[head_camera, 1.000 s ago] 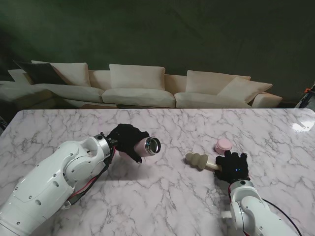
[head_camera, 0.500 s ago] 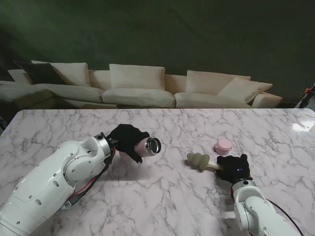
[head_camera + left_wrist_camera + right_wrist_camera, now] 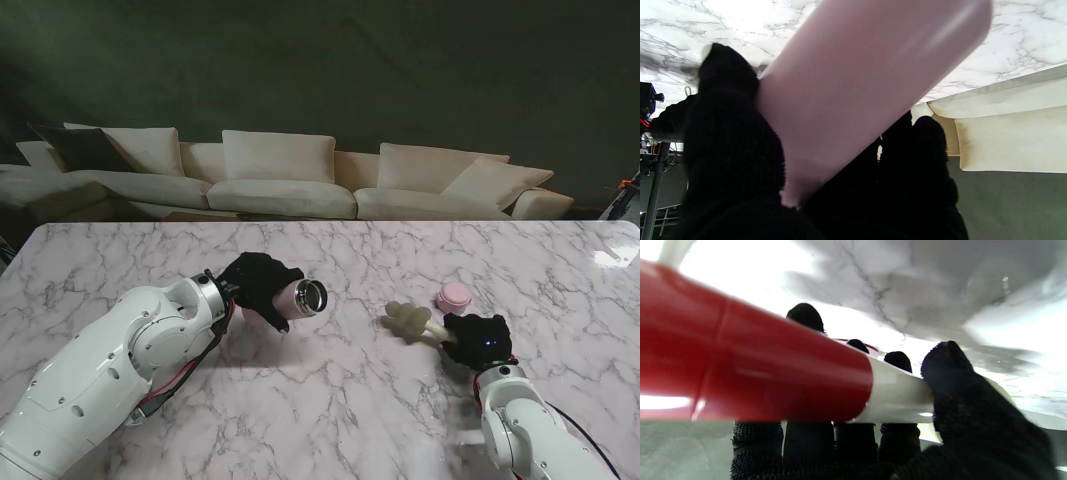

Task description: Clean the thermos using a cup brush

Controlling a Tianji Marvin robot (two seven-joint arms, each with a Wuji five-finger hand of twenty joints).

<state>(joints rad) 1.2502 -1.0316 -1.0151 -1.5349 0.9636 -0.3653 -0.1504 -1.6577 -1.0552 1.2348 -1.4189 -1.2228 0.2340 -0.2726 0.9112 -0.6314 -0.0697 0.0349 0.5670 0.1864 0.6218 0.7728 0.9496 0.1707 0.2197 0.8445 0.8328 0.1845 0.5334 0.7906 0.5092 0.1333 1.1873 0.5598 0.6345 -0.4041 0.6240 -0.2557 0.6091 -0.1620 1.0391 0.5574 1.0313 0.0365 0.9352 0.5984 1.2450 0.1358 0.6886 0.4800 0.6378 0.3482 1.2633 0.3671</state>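
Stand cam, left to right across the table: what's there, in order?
Left robot hand → thermos, held with its open mouth facing right → cup brush → pink lid → right robot hand holding the brush handle.

Thermos (image 3: 300, 297) lies left of the cup brush (image 3: 408, 320); lid (image 3: 454, 296) just beyond the brush.

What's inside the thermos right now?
Nothing visible: the thermos, held by the left hand, shows only a dark mouth. The cup brush in the right hand is outside. Deeper interior is hidden.
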